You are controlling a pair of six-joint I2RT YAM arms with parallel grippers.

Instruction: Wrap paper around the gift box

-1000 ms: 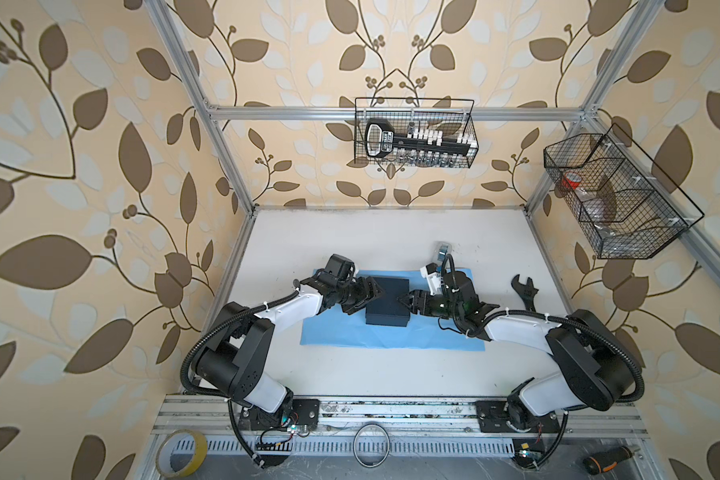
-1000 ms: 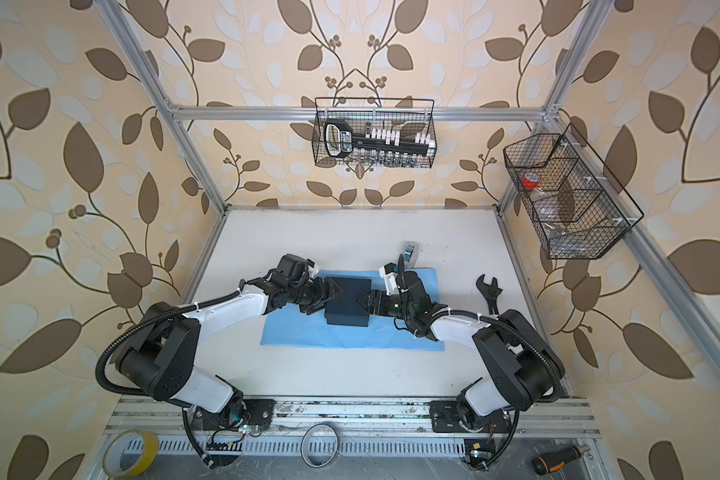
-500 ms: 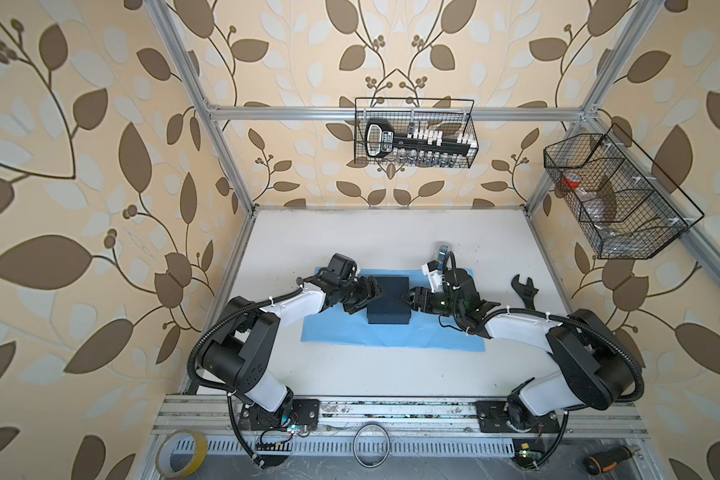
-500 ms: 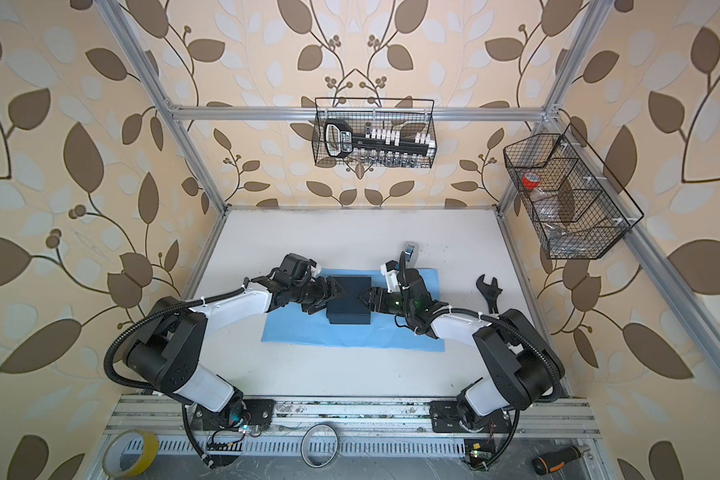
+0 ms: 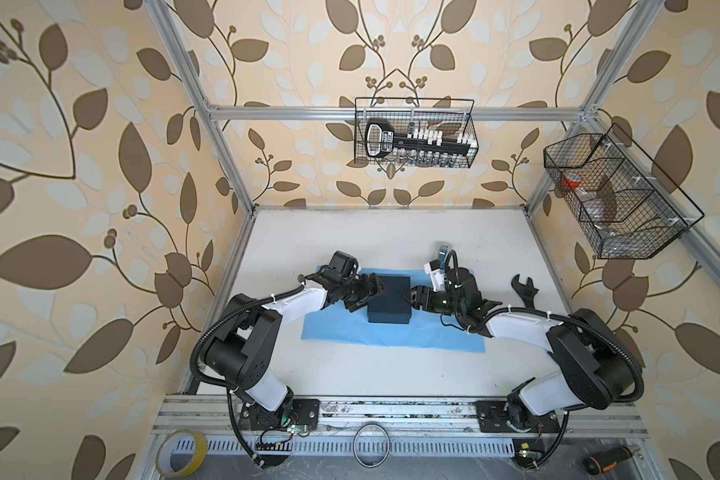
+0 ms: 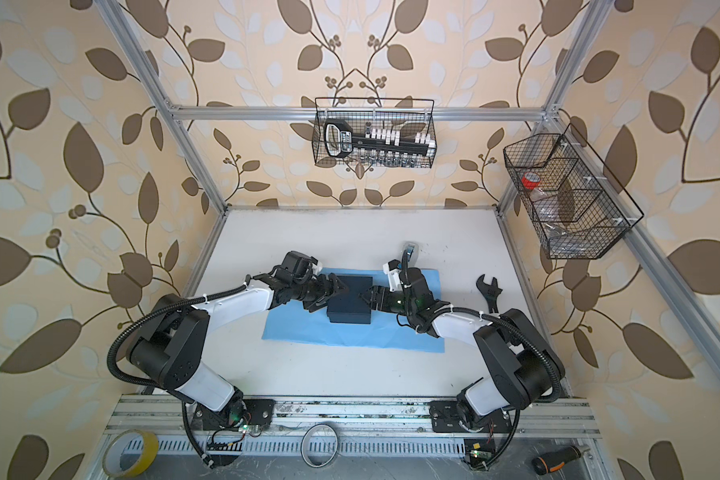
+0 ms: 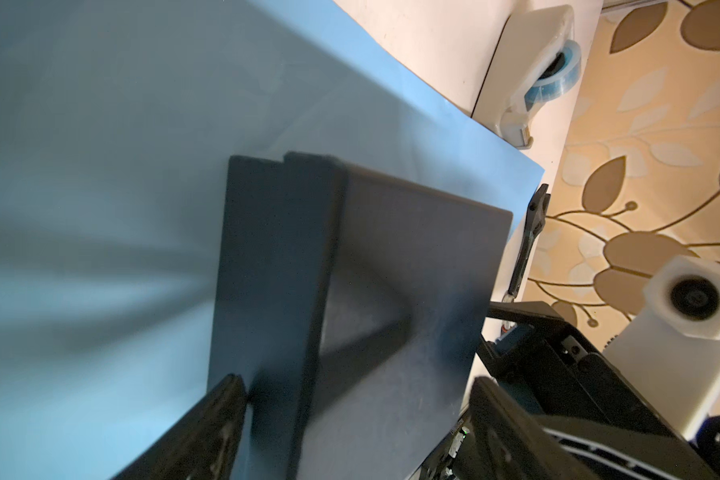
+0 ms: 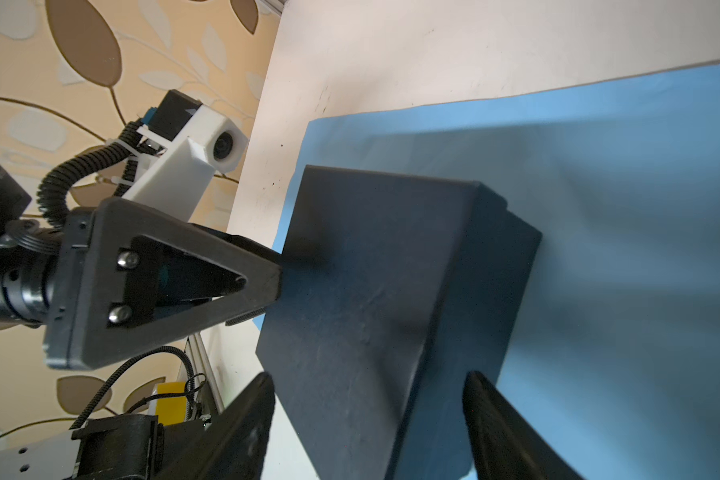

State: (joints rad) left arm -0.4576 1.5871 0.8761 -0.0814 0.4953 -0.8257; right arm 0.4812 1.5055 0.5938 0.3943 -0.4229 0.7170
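**Bimanual wrapping cell, shown in both top views and both wrist views.**

**Writing:** A white label is showing on the black tool rack (image 5: 429, 143) inside the rear wire basket (image 5: 470, 141), upper centre of the frame. It is too small to read.

**Surroundings:**
- A second wire basket (image 5: 641, 232) is hanging at the upper right.
- A tape dispenser (image 5: 442, 249) holding blue tape is standing just above the paper's upper edge, right of centre.
- A black adjustable wrench (image 5: 524, 289) is lying on the white table (image 5: 350, 374) at the right.
- A yellow tape roll (image 5: 192, 442), a ring (image 5: 355, 441) and an orange-and-black screwdriver (image 5: 605, 459) are lying along the bottom edge.

**Obstruction:** The right arm is reaching across the right part of the paper (image 5: 341, 332), which is lying flat. Both sets of fingers are covering the box's side edges.

**Task object:** The gift box (image 5: 391, 291) is resting on the paper at the centre of the frame. The left gripper (image 5: 377, 289) is meeting its left edge and the right gripper (image 5: 406, 296) its right edge. In each wrist view the jaws are standing apart with the box's edge between them, one finger by the top face and one by the side wall. Whether they are pressing on the box cannot be told.
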